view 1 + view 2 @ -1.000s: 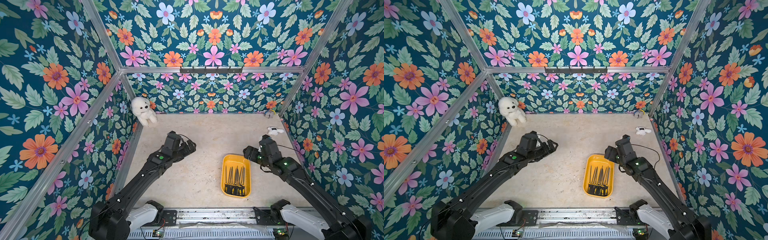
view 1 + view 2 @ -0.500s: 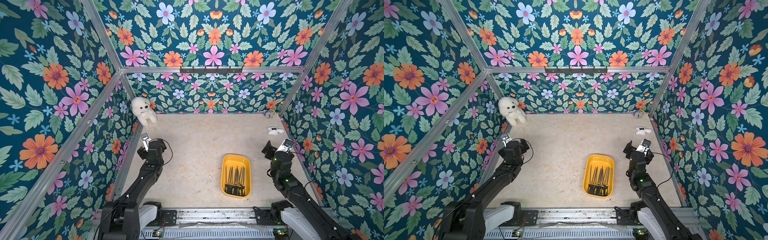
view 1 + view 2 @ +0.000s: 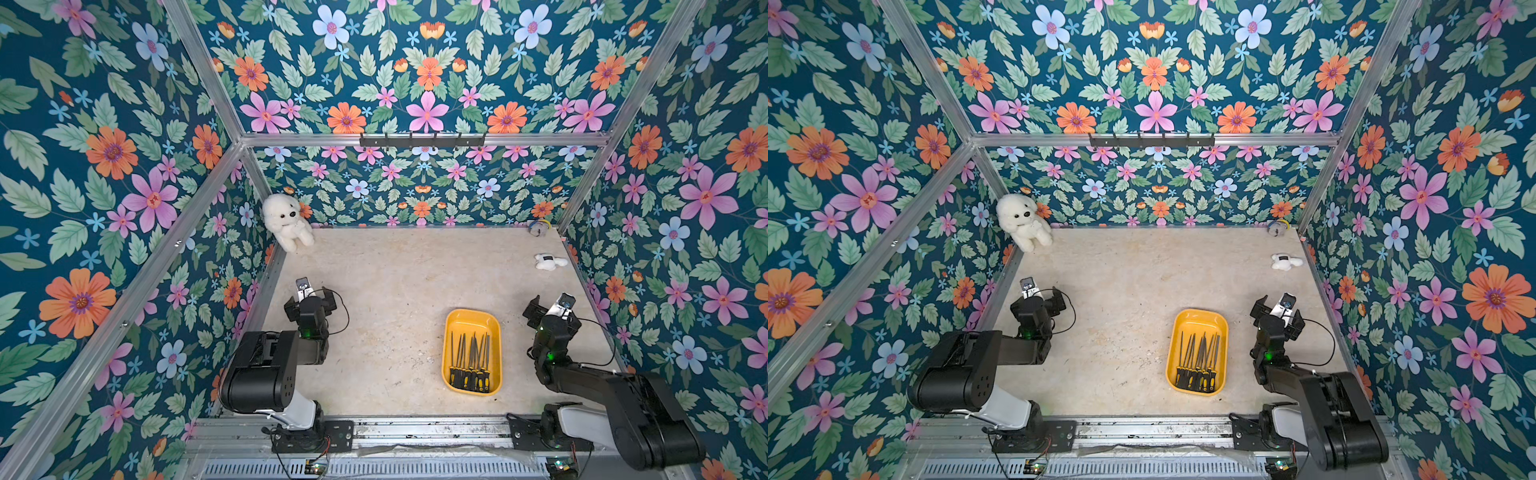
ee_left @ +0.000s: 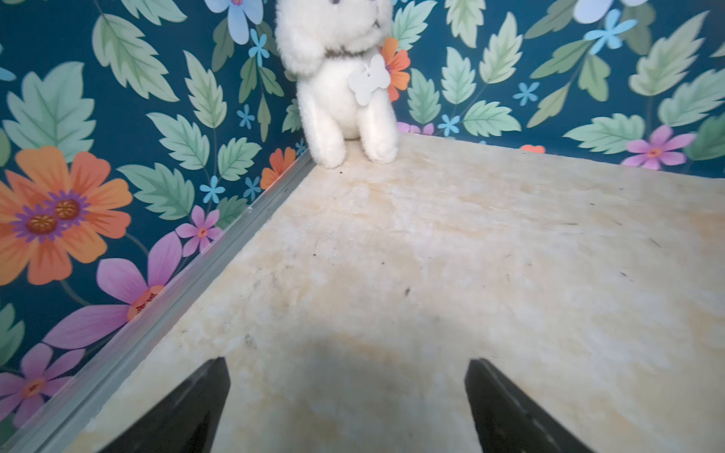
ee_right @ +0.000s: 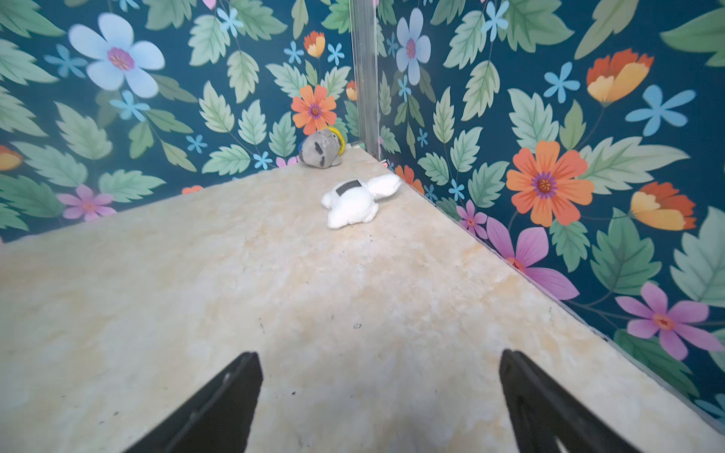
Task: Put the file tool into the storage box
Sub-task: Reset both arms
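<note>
Two grippers are seen. The left gripper (image 3: 310, 302) is held above the table (image 3: 395, 270) nr the left wall (image 3: 124, 208), jaws spread wide, nothing betw. them. In the left wrist view its two black fingers (image 4: 188, 408) are shown well apart over bare tabletop. The right gripper (image 3: 550, 315) is held nr the right wall (image 3: 673, 249), jaws likewise spread & empty. Its two fingers (image 5: 223, 400) are seen apart in the right wrist view.

One storage box (image 3: 472, 322), yellow, is placed on the table betw. the grippers, nearer the right one, towards the front edge. The files (image 3: 471, 361) are laid inside it side by side, lengthwise, black-yellow handles at the near end, tips pointed to the far end. Approx. six or seven are made out; the exact no. cannot be told, as they are packed close. The box is touched by neither gripper.

Three soft toys are counted:
- one white plush dog (image 3: 288, 221), propped in the far-left corner
- one small white plush (image 3: 548, 262), laid nr the right wall
- one small grey toy (image 3: 539, 227), in the far-right corner

One black hook rail (image 3: 422, 140) is fixed to the back wall (image 3: 415, 187).
</note>
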`<state>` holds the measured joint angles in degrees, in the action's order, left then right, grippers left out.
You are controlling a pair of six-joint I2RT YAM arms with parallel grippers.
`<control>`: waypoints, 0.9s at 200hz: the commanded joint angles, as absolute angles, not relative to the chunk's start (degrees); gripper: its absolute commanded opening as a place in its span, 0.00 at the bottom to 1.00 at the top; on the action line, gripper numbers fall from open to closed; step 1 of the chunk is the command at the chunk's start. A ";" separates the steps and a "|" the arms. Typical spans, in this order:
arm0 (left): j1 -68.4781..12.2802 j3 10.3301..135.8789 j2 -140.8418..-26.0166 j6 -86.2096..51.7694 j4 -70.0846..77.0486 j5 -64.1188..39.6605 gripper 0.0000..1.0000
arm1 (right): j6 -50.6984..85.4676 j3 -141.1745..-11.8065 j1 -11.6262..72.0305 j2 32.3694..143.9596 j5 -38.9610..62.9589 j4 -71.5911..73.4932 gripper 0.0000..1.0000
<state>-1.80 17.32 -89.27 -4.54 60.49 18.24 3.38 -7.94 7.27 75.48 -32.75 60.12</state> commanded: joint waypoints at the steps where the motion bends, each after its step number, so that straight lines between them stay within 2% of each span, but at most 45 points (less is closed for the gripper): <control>1: -1.34 14.22 -92.44 -3.17 75.97 13.23 1.00 | 2.43 -9.88 4.31 81.82 -27.10 74.33 1.00; 9: -1.24 14.76 -91.51 -3.49 73.01 13.14 1.00 | 4.77 -11.90 2.78 80.05 -24.09 65.46 0.99; 20: -1.23 14.86 -91.28 -3.61 71.88 13.40 1.00 | 5.76 -9.74 0.15 80.45 -19.65 71.59 0.99; 32: -1.24 14.81 -91.45 -3.56 72.50 13.38 1.00 | 6.84 -10.26 -0.55 79.23 -18.33 67.72 0.99; 79: -1.23 14.84 -91.38 -3.47 72.23 13.40 1.00 | 6.35 -8.35 -0.62 79.76 -17.47 72.00 0.99; 95: -1.27 14.83 -91.37 -3.43 72.16 13.28 1.00 | 4.71 -4.40 -0.45 84.29 -17.42 86.19 0.99; 108: -1.23 14.94 -91.40 -3.42 72.07 13.29 1.00 | 5.48 -4.28 -0.12 81.10 -16.96 80.35 0.99; 128: -1.32 15.02 -91.36 -3.34 71.84 13.31 1.00 | 4.77 -5.82 0.63 83.33 -19.86 81.13 0.99; 180: -1.32 15.03 -91.35 -3.31 71.85 13.27 1.00 | 4.57 -6.33 0.70 83.06 -18.94 79.55 0.99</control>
<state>-1.41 14.92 -91.44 -3.92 70.30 13.45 5.02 -6.15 0.62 82.96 -18.35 77.80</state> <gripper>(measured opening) 0.998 0.993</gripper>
